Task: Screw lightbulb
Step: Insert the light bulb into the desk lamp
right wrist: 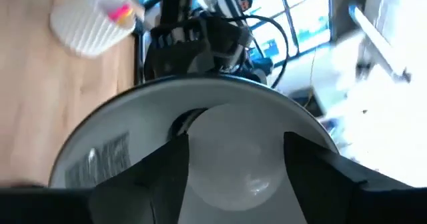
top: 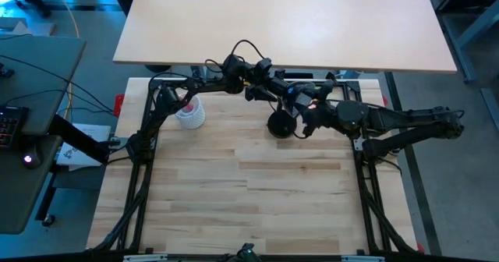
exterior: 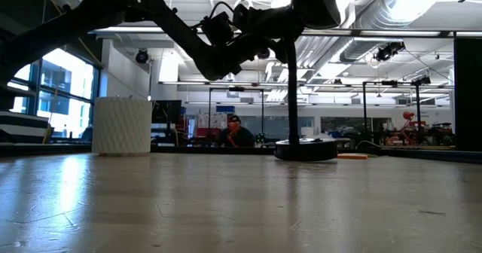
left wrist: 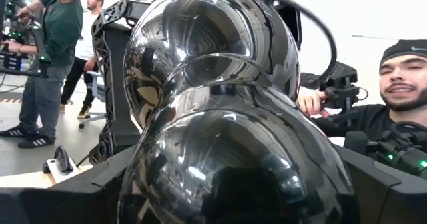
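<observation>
The right gripper (right wrist: pixel 233 161) is inside the lamp shade (right wrist: pixel 133 111), its two dark fingers (right wrist: pixel 157 174) set on either side of the lightbulb (right wrist: pixel 237 154) and apparently closed on it. The bulb sits in the shade's centre, at the socket (thread engagement cannot be seen). From above, this gripper (top: pixel 306 106) is at the lamp head, above the round black lamp base (top: pixel 281 125).

The left gripper (top: pixel 257 67) is at the back of the lamp head with its fingers spread wide; its wrist camera sees the glossy black housing (left wrist: pixel 213 117), pressed close, with people and the room on both sides. It appears to brace the lamp.

Step in hand: turning the bulb into the socket. The next move probably calls for wrist rotation along the socket axis, light grip, and a steady brace.

A white cup (top: pixel 189 114) stands well apart on the table (top: pixel 249 200).
</observation>
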